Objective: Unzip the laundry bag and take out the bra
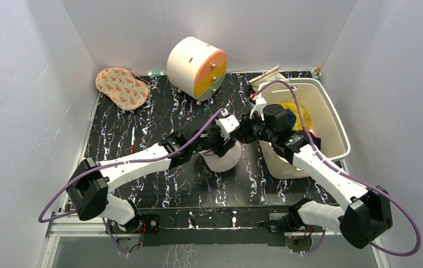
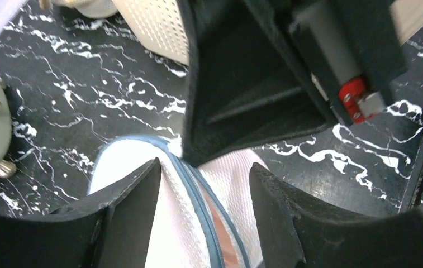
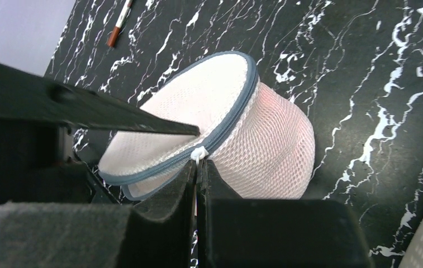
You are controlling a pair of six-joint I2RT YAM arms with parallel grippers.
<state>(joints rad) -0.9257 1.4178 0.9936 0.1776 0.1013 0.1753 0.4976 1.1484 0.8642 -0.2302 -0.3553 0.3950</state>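
Laundry bag point(image 3: 226, 128): white mesh pouch, tipped up on its edge at the centre of the black marbled table point(image 1: 158, 111).
Zipper point(image 3: 237, 106): grey-blue tape around the rim, parted a little along the top edge.
Bra point(image 2: 224, 237): only a strip of pale pink shows, inside the pouch at the zipper gap.
Zipper pull point(image 3: 198, 153): small white tab on the near rim, at the tips of the right fingers.
Right gripper point(image 3: 198, 166): reaches in from 3 o'clock, fingers pressed fully together and pinching the zipper pull.
Left gripper point(image 2: 204, 170): reaches in from 8 o'clock, fingers partly spread and straddling the pouch rim, one on either side of the zipper, gripping nothing.
Pen point(image 1: 133, 139): on the table at 9 o'clock of the pouch, well apart.
Patterned cloth point(image 1: 121, 87): at 10 o'clock, in the far corner.
Drawer cabinet point(image 1: 196, 67): cream and orange cylinder at 12 o'clock, by the back wall.
Basket point(image 1: 332, 128): cream, slotted, at 2 o'clock, with yellow and dark clothes inside.
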